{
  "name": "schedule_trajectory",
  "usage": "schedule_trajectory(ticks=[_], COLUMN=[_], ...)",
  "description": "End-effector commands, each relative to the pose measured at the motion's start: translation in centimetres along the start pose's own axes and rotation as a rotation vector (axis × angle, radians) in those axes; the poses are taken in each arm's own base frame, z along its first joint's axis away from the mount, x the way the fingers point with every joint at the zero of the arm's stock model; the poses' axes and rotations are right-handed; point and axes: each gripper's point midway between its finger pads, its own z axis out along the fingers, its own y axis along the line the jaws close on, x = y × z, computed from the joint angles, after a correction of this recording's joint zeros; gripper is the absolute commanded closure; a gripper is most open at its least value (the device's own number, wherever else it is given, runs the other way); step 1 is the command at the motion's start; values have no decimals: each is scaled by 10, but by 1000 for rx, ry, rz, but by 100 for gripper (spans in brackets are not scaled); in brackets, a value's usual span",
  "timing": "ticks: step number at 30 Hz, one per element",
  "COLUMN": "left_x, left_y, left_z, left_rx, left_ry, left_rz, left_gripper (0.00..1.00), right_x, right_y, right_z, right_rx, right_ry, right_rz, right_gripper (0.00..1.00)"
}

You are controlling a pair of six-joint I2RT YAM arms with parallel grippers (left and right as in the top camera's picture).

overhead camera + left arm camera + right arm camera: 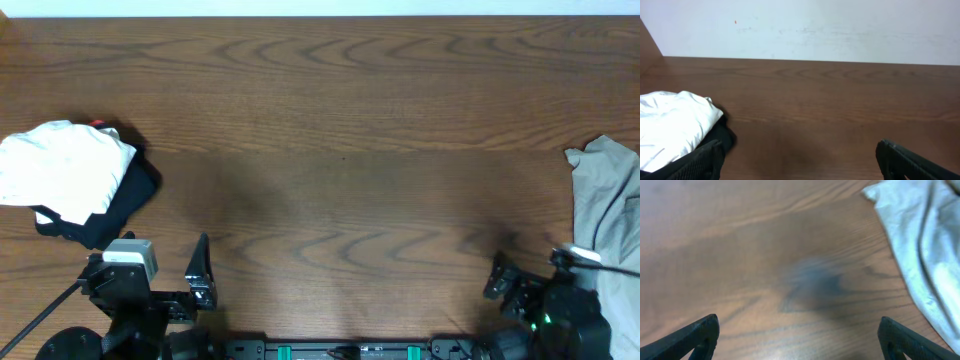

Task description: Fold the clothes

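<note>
A folded white garment [62, 166] lies on a folded black garment [128, 200] at the table's left edge; both show in the left wrist view, white [675, 125] over black [722, 135]. A crumpled grey garment [610, 210] lies at the right edge and shows in the right wrist view [925, 235]. My left gripper [800, 162] is open and empty, near the front edge, right of the stack. My right gripper [799, 339] is open and empty above bare wood, left of the grey garment.
The brown wooden table [330, 130] spans the whole view. A white wall [805, 25] rises behind its far edge. The arm bases [130, 300] sit along the front edge.
</note>
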Motion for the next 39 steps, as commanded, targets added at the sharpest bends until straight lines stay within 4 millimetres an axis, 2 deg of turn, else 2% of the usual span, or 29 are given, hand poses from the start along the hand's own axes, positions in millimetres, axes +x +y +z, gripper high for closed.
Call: schedule_trajectory(ticks=[1, 8, 14, 18, 22, 27, 31, 34, 39], left_x=[2, 2, 2, 2, 2, 2, 2, 2, 2], left_y=[1, 1, 1, 1, 1, 1, 1, 1, 1], left_z=[1, 1, 1, 1, 1, 1, 1, 1, 1], left_rx=[-5, -5, -5, -5, -5, -5, -5, -5, -5], left_ry=[5, 5, 5, 5, 5, 5, 5, 5, 5], left_rz=[6, 6, 6, 6, 6, 6, 6, 6, 6], left_gripper=[2, 2, 2, 2, 2, 2, 2, 2, 2], right_x=[-5, -10, -6, 2, 12, 5, 0, -15, -41], right_y=[-11, -22, -27, -29, -27, -14, -6, -7, -11], right_z=[-8, -22, -17, -1, 28, 73, 98, 96, 89], right_rx=[20, 23, 54, 80, 93, 48, 1, 11, 16], right_ry=[-75, -185, -199, -174, -158, -252, -341, -422, -588], right_rz=[63, 134, 158, 157, 153, 182, 210, 189, 254], right_gripper=[1, 1, 1, 1, 1, 1, 1, 1, 1])
